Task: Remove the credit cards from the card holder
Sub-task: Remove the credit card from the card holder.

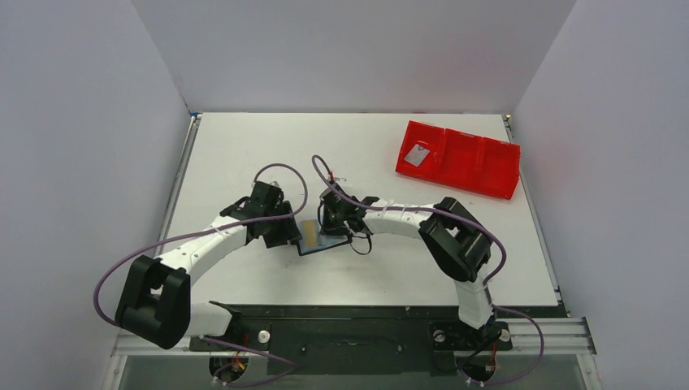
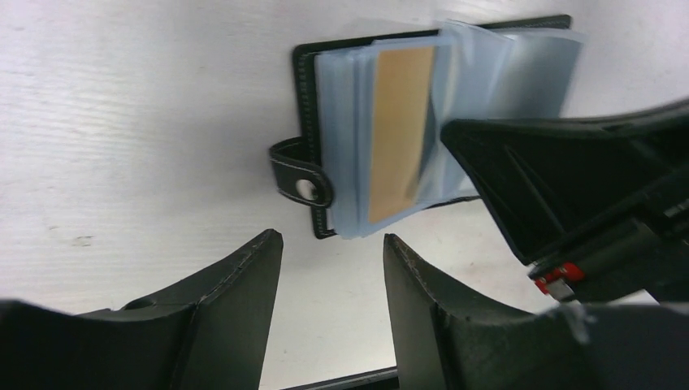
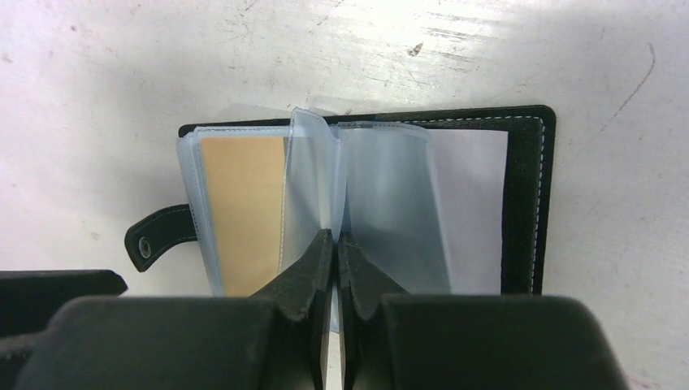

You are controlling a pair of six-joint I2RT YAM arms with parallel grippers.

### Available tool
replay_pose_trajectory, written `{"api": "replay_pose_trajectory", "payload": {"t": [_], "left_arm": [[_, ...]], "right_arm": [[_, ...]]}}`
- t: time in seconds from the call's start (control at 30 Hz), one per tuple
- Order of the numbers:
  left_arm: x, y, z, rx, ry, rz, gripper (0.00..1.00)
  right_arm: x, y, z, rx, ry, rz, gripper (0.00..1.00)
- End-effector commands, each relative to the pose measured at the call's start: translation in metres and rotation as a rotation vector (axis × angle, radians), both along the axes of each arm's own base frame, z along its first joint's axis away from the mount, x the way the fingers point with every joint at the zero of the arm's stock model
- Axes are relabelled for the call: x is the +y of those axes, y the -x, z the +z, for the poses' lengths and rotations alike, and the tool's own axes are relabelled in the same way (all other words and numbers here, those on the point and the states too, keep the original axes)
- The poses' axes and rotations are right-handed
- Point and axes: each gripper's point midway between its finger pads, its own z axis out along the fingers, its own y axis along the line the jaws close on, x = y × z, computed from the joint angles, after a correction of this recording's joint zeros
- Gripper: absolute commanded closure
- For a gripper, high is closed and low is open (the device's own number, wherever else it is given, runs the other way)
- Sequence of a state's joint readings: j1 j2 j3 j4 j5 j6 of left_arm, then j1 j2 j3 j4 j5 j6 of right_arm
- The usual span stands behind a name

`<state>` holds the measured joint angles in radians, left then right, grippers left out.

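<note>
**Left arm.** Seen from above, it sweeps from its base at 7 o'clock in a curve toward the middle of the table [image 1: 268, 154]. The left gripper [image 2: 331, 237] hangs low with its fingers apart and nothing between them. It sits just beside the strap edge of the card holder [image 3: 528, 187], at the holder's 9 o'clock, not touching it.

**Right arm.** From its base at 5 o'clock it folds at the elbow and reaches in from 3 o'clock. The right gripper [image 3: 335, 237] is down on the holder with its fingers pressed together among the middle sleeves. I cannot tell whether a leaf is caught between them.

**Card holder.** It lies open and flat at table centre, between the two grippers. Its clear sleeves [image 3: 386, 211] are fanned, and one leaf stands up. The snap strap [image 3: 158, 236] sticks out on the left gripper's side.

**Gold card** [image 3: 240, 211]. It sits in a sleeve on the strap side, beside the right gripper's fingers.

**Red tray** [image 1: 487, 154]. It has three compartments and stands well apart at 2 o'clock.

**Silver-grey card** [image 1: 417, 155]. It lies tilted in the tray's compartment nearest the holder.

**In the way.** The raised sleeves stand between the right gripper's fingers and the gold card.
</note>
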<state>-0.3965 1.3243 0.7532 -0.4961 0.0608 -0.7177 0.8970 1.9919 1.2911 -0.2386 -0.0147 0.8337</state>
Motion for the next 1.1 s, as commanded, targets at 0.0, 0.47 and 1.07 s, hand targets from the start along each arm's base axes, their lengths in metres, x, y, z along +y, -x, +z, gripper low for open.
{"api": "replay_pose_trajectory", "payload": {"t": [0.0,0.47,1.07], "left_arm": [[-0.035,-0.025,0.032,-0.123,0.069,-0.063,0.53],[-0.069,-0.040,0.015,-0.100,0.091,-0.125,0.59],[-0.072,-0.040,-0.011,-0.065,0.079,-0.156,0.84]], "right_arm": [[0.000,0.018,-0.013,0.101,-0.116,0.025,1.00],[-0.002,0.017,-0.011,0.140,-0.277,-0.013,1.00],[-0.006,0.015,0.004,0.110,-0.305,-0.031,1.00]]}}
